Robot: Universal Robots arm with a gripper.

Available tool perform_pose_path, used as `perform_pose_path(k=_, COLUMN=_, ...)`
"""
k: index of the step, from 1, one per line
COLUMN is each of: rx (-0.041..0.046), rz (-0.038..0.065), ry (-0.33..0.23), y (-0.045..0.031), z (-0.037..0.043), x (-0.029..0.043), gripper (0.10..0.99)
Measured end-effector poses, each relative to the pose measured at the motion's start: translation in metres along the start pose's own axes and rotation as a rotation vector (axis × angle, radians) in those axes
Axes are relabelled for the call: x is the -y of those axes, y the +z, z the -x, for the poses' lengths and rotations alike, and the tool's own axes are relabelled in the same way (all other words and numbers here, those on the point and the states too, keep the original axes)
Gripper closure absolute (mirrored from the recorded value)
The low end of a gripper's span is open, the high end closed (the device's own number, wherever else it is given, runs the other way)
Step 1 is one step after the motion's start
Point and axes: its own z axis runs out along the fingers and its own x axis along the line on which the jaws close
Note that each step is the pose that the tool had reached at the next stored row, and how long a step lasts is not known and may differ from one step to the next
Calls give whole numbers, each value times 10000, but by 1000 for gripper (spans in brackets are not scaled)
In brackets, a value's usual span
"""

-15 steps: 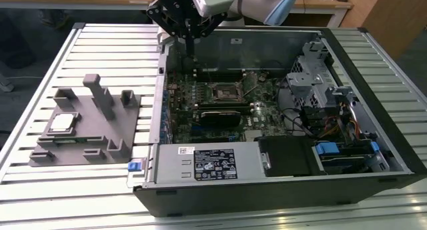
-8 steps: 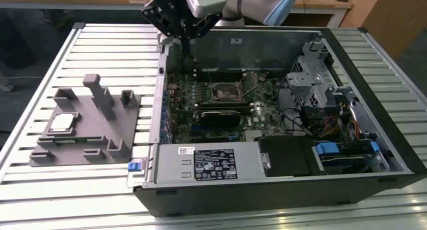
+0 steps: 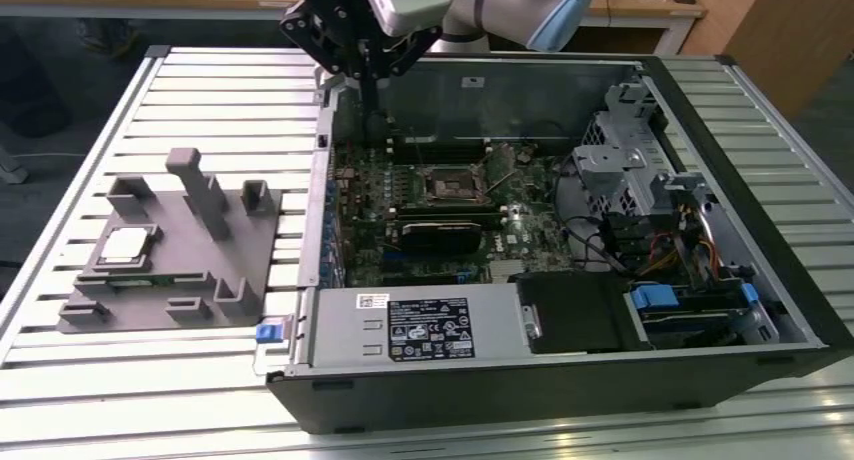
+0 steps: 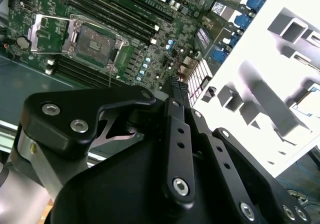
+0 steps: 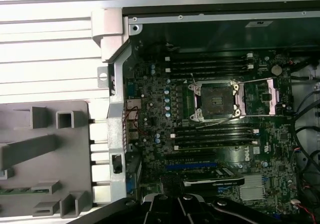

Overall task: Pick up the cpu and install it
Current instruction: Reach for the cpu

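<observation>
You are at the very start of the task, as I judge it. The gripper (image 3: 368, 80) hangs over the rear corner of the open computer case (image 3: 561, 375). Its jaws look drawn together and there is nothing between them; in the second wrist view the tips (image 4: 176, 83) appear as one narrow black point.

The cpu (image 3: 124, 243) is not picked up yet. It lies flat in its seat on the grey fixture (image 3: 187, 280), well apart from the jaws, toward the exterior view's left and nearer to that camera. Nothing touches it.

The socket (image 3: 454, 185) on the motherboard (image 3: 400, 230) lies below the jaws and a little to the exterior view's right of them. In the first wrist view its frame (image 5: 216, 101) stands open, with the cover plate (image 5: 262, 96) folded aside and a dark empty square in the middle. So the place for the chip seems ready.

What is left, in my judgement, is all of the work: the grasp, the carrying over the wall of the case, and the seating in the socket.
</observation>
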Motion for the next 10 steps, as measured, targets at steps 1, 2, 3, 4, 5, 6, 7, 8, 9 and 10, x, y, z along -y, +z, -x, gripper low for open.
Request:
perform_pose_path(k=1, rx=0, rz=0, ry=0, y=0, z=-2, x=0, gripper=980)
perform_pose_path(k=2, rx=0, rz=1, ry=1, y=1, z=-5, x=0, gripper=980)
perform_pose_path(k=3, rx=0, rz=1, ry=-1, y=2, z=-7, x=1, gripper=980)
perform_pose_path(k=4, rx=0, rz=0, ry=0, y=2, z=-9, x=1, gripper=980)
perform_pose_path(k=5, rx=0, rz=1, ry=0, y=3, z=-12, x=1, gripper=980)
perform_pose_path(k=6, rx=-1, rz=0, ry=0, y=3, z=-14, x=1, gripper=980)
perform_pose_path(k=7, rx=0, rz=0, ry=0, y=4, z=-17, x=2, gripper=980)
perform_pose_path(k=8, rx=-1, rz=0, ry=0, y=4, z=-19, x=2, gripper=980)
perform_pose_path(k=9, rx=-1, rz=0, ry=0, y=5, z=-21, x=2, gripper=980)
perform_pose_path(k=10, rx=-1, rz=0, ry=0, y=5, z=-24, x=2, gripper=980)
